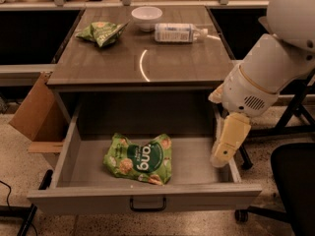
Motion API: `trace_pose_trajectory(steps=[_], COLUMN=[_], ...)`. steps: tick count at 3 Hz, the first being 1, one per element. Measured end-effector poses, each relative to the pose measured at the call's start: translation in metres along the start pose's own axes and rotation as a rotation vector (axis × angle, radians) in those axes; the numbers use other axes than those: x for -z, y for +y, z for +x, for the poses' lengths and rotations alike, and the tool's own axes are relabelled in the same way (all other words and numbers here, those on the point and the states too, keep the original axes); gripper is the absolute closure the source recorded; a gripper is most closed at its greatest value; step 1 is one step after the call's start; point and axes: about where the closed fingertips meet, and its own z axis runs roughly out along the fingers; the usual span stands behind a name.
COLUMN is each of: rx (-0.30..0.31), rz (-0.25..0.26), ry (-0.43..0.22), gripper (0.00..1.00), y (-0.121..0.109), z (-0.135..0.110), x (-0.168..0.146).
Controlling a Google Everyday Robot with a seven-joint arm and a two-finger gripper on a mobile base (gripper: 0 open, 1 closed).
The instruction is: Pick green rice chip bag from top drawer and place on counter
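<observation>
The green rice chip bag (140, 159) lies flat in the open top drawer (88, 200), left of its middle, with its dark-green round logo facing up. The drawer is pulled out below the counter (167, 63), and its dark pull handle (147, 205) is on the front panel. My gripper (220, 160) is at the tip of the cream arm link that hangs down over the drawer's right side wall. It is well to the right of the bag, about level with it, and is not touching it.
On the counter are a smaller pale green bag (101, 32) at the back left, a white bowl (146, 16) and a plastic bottle (178, 32) lying on its side. A cardboard box (32, 114) stands left of the drawer. A black office chair (295, 181) is on the right.
</observation>
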Motion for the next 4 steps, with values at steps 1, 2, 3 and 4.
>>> trace_pose_trajectory(steps=[1,2,3,4], rx=[0.003,0.019,0.023,0.065], rz=[-0.007,-0.007,0.013,0.012], ry=[-0.04,-0.107,-0.174,-0.222], gripper=[0.0,0.0,0.0,0.0], y=[-0.013,-0.031,-0.045,-0.056], z=[-0.011,-0.033,-0.053,-0.076], x=[-0.028,-0.071,-0.11,-0.143])
